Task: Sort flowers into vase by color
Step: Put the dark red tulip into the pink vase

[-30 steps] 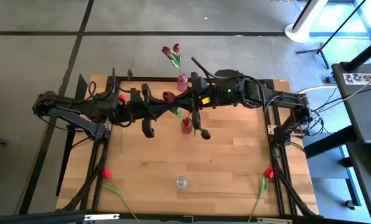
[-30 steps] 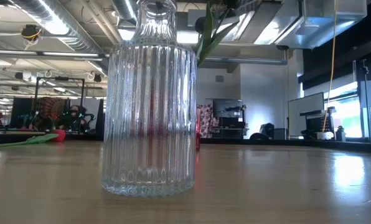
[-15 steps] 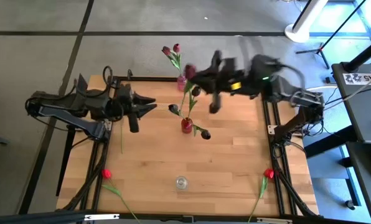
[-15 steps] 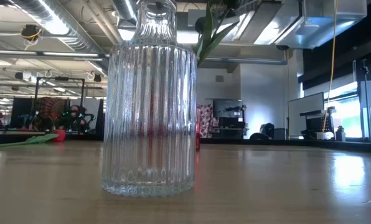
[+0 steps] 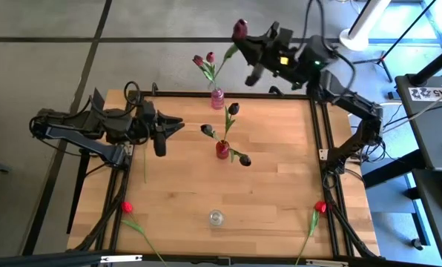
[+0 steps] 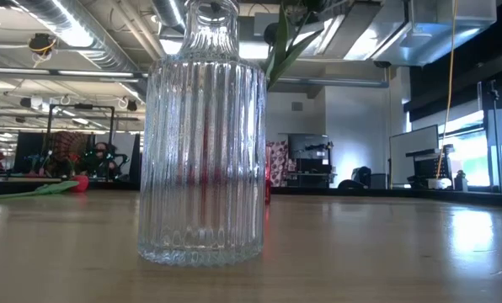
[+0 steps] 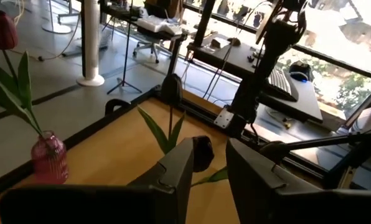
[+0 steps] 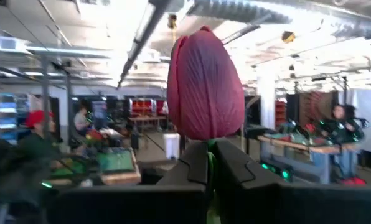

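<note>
Glass comes first at the near edge: a small clear ribbed vase [image 5: 216,217], fluted and bottle-necked in the low view [image 6: 203,135], stands empty near the table's near middle. Two bright red tulips lie flat at the near corners, one at the near left [image 5: 127,208] and one at the near right [image 5: 320,207], their thin green stems trailing toward the near edge of the pale wooden table [image 5: 280,193].

Mid-table, a red vase [image 5: 222,150] holds three dark maroon-black tulips [image 5: 233,109] splayed on springy stems. To its left the left gripper [image 5: 170,130] waits over the table's left side, fingers parted and holding nothing; its wrist view shows the gap between the dark fingers [image 7: 176,168] with only a dark bloom beyond.

At the far edge a pink vase [image 5: 217,97] carries two magenta-pink tulips [image 5: 203,59]. Beyond the far rim and to its right, the right gripper [image 5: 245,41] is clamped on the stem of a magenta tulip [image 5: 239,28], just under the smooth, matte bud [image 8: 204,84], which stands upright above the fingers in the right wrist view.

The move ahead turns on this: the pink vase lies nearer and to the left of the held flower, so the right arm, the farther one, would need the stem pointing downward over that narrow neck. The stem's lower length shows in the high view, slanting down and to the left from the fingers.
</note>
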Available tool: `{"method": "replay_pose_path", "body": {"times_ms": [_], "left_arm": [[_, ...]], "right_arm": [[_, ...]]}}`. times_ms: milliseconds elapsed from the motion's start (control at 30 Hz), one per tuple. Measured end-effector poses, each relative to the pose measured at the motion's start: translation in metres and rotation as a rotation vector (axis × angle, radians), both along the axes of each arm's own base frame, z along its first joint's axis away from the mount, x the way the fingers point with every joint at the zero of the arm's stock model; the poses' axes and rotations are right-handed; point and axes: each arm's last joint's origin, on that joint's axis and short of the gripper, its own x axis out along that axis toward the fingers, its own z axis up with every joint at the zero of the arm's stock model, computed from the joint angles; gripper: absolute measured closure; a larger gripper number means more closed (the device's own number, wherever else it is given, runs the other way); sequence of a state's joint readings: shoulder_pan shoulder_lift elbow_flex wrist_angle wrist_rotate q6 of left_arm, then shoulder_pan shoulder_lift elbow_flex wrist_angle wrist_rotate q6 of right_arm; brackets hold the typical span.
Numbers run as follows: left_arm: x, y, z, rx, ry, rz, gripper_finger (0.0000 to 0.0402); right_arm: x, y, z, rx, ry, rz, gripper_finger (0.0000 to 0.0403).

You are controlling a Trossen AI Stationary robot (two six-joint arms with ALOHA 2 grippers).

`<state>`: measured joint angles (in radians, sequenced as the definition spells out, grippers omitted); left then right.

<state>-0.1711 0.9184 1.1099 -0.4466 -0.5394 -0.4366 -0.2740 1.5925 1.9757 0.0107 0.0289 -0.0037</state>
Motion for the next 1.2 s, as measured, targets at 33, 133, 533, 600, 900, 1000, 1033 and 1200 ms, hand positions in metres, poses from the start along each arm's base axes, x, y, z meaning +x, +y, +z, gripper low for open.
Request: {"method": "replay_pose_path", "body": {"times_ms": [33, 133, 533, 600, 900, 1000, 1033, 1200], "left_arm": [[0.0, 0.0, -0.001, -0.003, 0.005, 0.001, 0.0309], [0.0, 0.0, -0.002, -0.002, 0.021, 0.002, 0.0307], [-0.002, 0.003, -0.004, 0.037, 0.042, 0.11, 0.0305], [-0.003, 0.003, -0.004, 0.034, 0.044, 0.113, 0.0305], [0.001, 0.013, -0.007, 0.005, 0.044, 0.194, 0.0305], [0.0, 0.02, -0.009, 0.009, 0.072, 0.222, 0.0305], [0.0, 0.022, -0.01, 0.018, 0.091, 0.224, 0.0305], [-0.001, 0.032, -0.012, 0.058, 0.137, 0.235, 0.0305]], "right_arm": [[0.002, -0.007, -0.006, 0.004, 0.009, -0.01, 0.0399], [0.007, -0.027, -0.026, 0.035, 0.051, -0.034, 0.04], [0.023, -0.084, -0.128, 0.051, 0.112, -0.224, 0.04], [0.026, -0.092, -0.144, 0.056, 0.108, -0.254, 0.04], [0.047, -0.115, -0.188, 0.104, 0.166, -0.271, 0.0399], [0.049, -0.117, -0.193, 0.091, 0.185, -0.298, 0.0397], [0.05, -0.116, -0.193, 0.086, 0.183, -0.31, 0.0397], [0.046, -0.115, -0.187, 0.08, 0.165, -0.329, 0.0398]]}}
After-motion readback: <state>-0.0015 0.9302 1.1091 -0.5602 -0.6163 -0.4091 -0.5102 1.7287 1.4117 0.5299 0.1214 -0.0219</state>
